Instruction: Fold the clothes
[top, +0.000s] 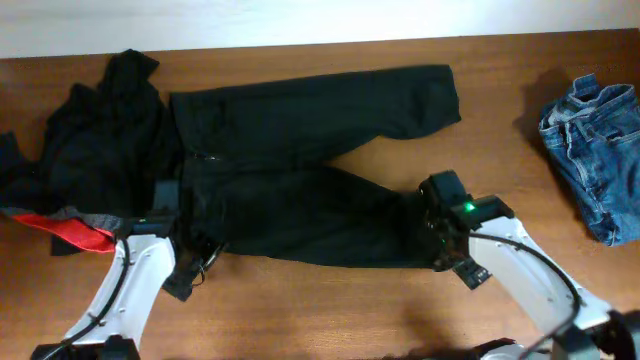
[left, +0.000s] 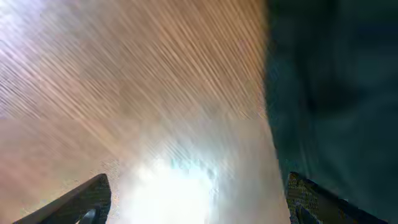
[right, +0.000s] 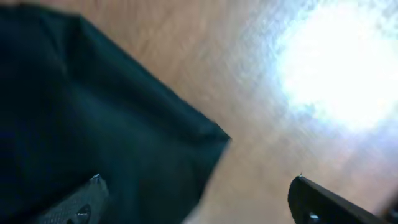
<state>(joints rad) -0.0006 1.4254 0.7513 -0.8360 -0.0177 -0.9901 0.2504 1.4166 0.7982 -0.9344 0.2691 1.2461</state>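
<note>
Nearest the robot, the left gripper (left: 198, 208) hangs low over the table (top: 330, 310) at the near edge of the black trousers (top: 300, 190), close to their waistband end. Its 2 fingers (left: 78, 202) stand wide apart with nothing between them but bare wood; the black cloth lies off to one side, beneath one finger. The right gripper (right: 199, 208) is at the hem of the near trouser leg, also spread wide and gripping nothing. The hem's corner lies under one of its fingers, with bare wood under the other.

The trousers lie flat across the middle of the table, waistband to the left and the 2 legs running right and apart. The far leg ends near the back edge.

At the left, touching the waistband, is a rumpled heap of black clothes (top: 100, 140), with a red-and-grey edge (top: 85, 230) showing at its near side. At the far right, well apart from the trousers, lie crumpled blue denim jeans (top: 595, 150)
</note>
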